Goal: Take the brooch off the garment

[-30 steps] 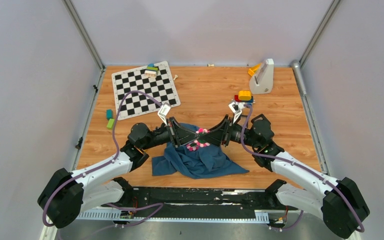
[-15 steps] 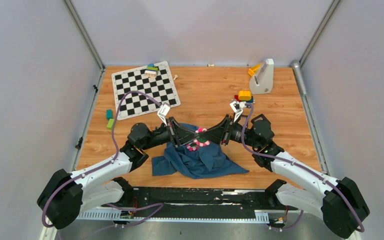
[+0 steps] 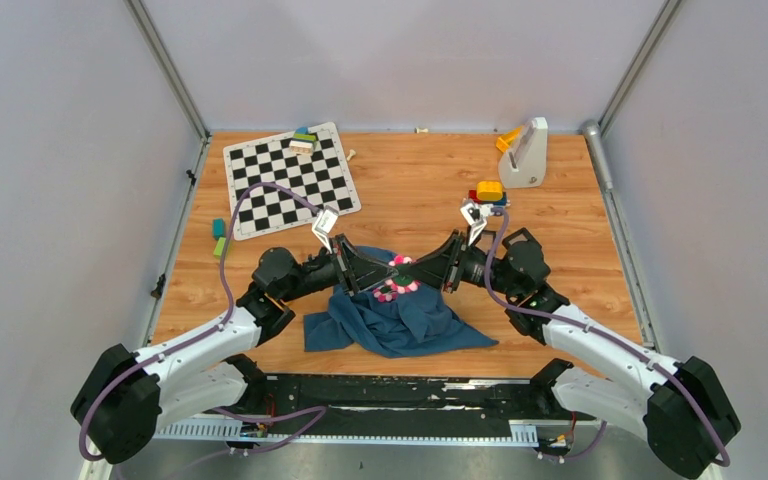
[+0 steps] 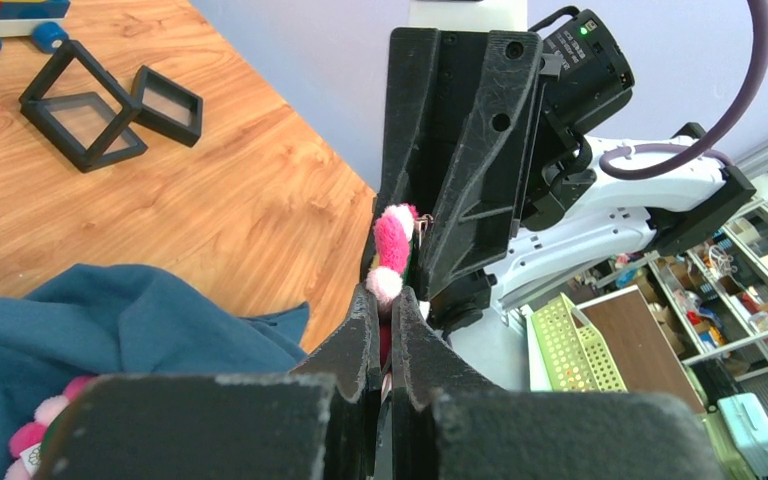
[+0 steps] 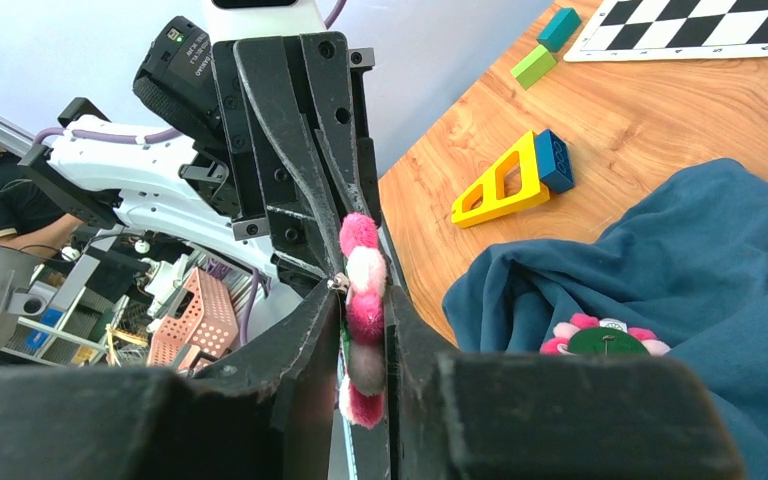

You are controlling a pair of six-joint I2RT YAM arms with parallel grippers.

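The brooch (image 5: 600, 341) is seen lying flat on the blue garment (image 5: 680, 240), which is heaped on the tabletop (image 3: 410, 180). Just above it, a second pink-and-white flower piece (image 5: 363, 262) is held edge-on between the two arms. The right tool (image 5: 363, 300) is clamped against its two faces. The left tool (image 4: 387, 300) is clenched and appears to pinch the piece's rim, though that contact is partly hidden.
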